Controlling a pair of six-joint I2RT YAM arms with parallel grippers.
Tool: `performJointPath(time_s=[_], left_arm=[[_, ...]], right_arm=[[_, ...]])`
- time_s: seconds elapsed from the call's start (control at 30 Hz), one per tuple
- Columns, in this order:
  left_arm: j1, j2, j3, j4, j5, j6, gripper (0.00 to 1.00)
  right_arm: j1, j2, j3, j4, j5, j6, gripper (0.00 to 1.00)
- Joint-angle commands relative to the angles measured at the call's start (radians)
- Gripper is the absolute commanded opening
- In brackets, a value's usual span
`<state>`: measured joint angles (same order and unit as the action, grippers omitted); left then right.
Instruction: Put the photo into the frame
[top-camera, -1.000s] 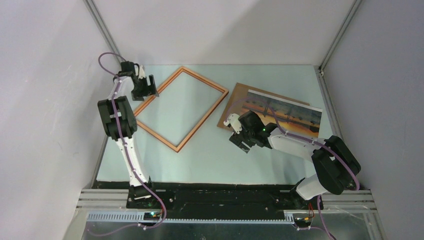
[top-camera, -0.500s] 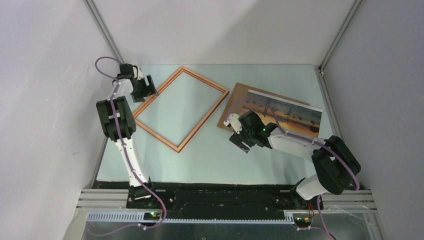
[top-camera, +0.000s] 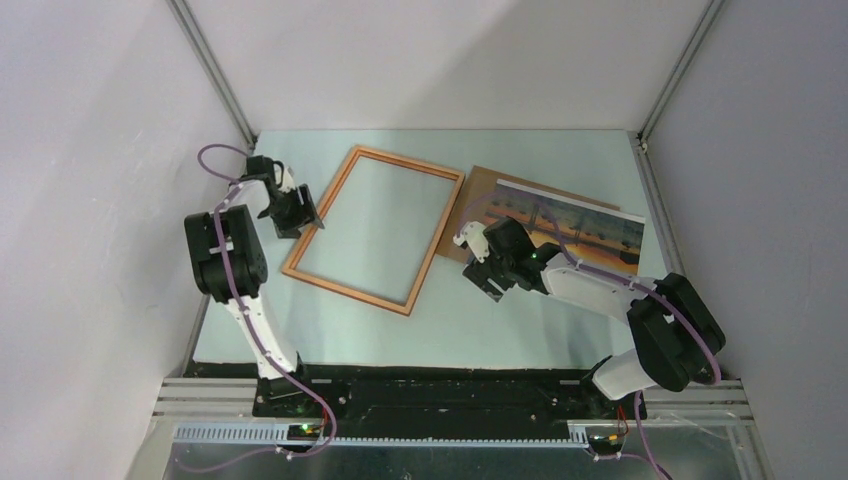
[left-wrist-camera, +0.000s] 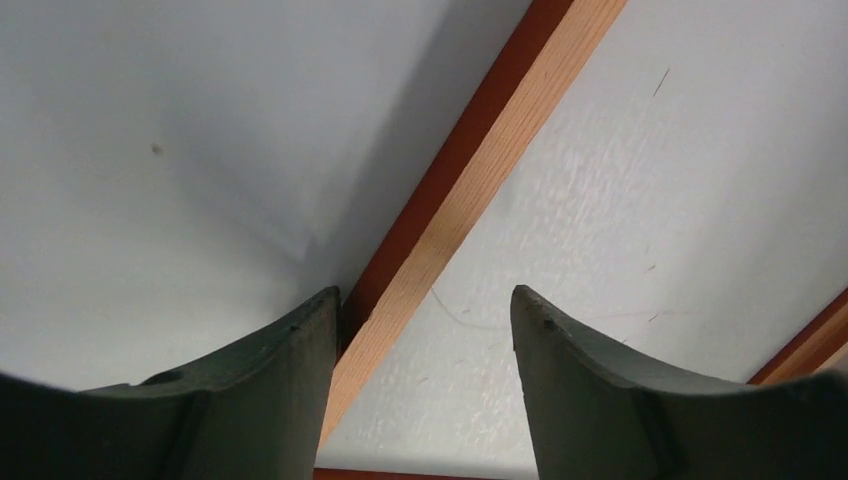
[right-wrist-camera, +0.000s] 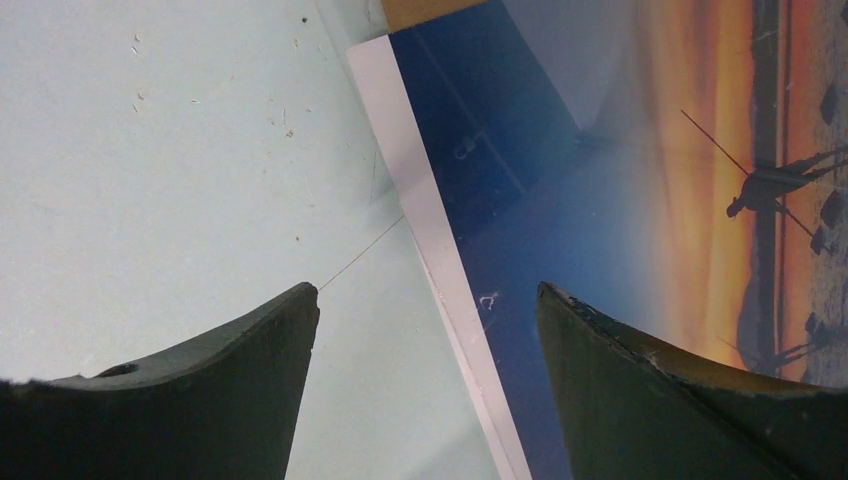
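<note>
The orange-brown wooden frame (top-camera: 345, 291) lies flat at the centre-left of the table. My left gripper (top-camera: 306, 220) is open at its left rail. In the left wrist view the jaws (left-wrist-camera: 425, 300) straddle that rail (left-wrist-camera: 480, 170), and the left finger touches its outer side. The sunset photo (top-camera: 590, 230) lies at the right, partly on a brown backing board (top-camera: 478, 188). My right gripper (top-camera: 487, 280) is open and low over the photo's near-left edge. In the right wrist view the jaws (right-wrist-camera: 428, 295) straddle the photo's (right-wrist-camera: 640, 200) white border, with nothing gripped.
The backing board's corner shows at the top of the right wrist view (right-wrist-camera: 425, 10). The frame's right rail (top-camera: 440, 240) lies close to the board's left edge. Grey walls enclose the table on the left, back and right. The right arm hides the photo's near-left part.
The left gripper has moved nearer and right with the rail between its fingers. The frame has swung round, and its far corner now lies close to the backing board. The right gripper has barely moved.
</note>
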<state>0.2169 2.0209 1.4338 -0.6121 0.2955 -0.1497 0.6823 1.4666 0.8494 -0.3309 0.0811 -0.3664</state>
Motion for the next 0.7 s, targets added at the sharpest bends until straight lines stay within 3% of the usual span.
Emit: performJointPath(time_s=[0.0, 0.2, 0.67], left_arm=[[-0.023, -0.031, -0.098, -0.079, -0.057, 0.045, 0.66], [-0.059, -0.047, -0.101, -0.079, -0.148, 0.063, 0.49], [-0.024, -0.112, -0.176, -0.078, -0.148, 0.026, 0.13]], right_arm=[[-0.008, -0.034, 0.033, 0.014, -0.013, 0.012, 0.83], [-0.006, -0.036, 0.033, 0.012, -0.008, 0.011, 0.83], [-0.020, -0.062, 0.032, 0.007, -0.010, 0.012, 0.83]])
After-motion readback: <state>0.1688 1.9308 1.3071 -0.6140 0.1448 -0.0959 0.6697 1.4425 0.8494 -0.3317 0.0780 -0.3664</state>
